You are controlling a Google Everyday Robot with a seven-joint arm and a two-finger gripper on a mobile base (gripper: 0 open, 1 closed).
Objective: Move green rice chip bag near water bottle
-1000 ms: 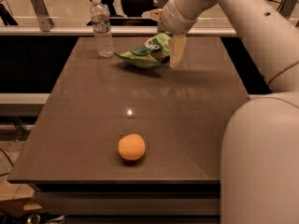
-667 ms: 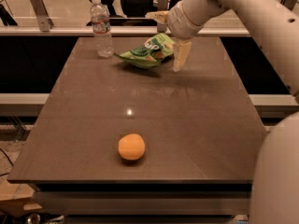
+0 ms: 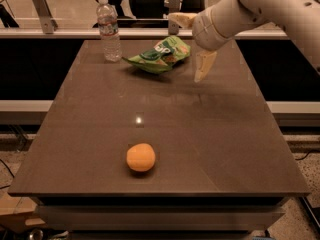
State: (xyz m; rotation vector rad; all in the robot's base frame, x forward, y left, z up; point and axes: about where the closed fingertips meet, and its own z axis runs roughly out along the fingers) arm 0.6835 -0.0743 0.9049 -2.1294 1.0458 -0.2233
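Observation:
The green rice chip bag point(image 3: 159, 55) lies on the far part of the dark table point(image 3: 220, 134), just right of the water bottle point(image 3: 109, 30), which stands upright at the far left. A small gap separates bag and bottle. My gripper point(image 3: 193, 43) hangs to the right of the bag, open and empty. One finger point(image 3: 204, 66) points down toward the table and the other point(image 3: 181, 19) reaches over the bag's far right corner. Neither finger touches the bag.
A round orange fruit point(image 3: 140, 157) sits near the front of the table, left of centre. A metal rail point(image 3: 60, 32) runs behind the table's far edge. My white arm point(image 3: 270, 4) comes in from the upper right.
My gripper has drawn back to the right, off the bag's right end. The bag lies still on the table beside the bottle.

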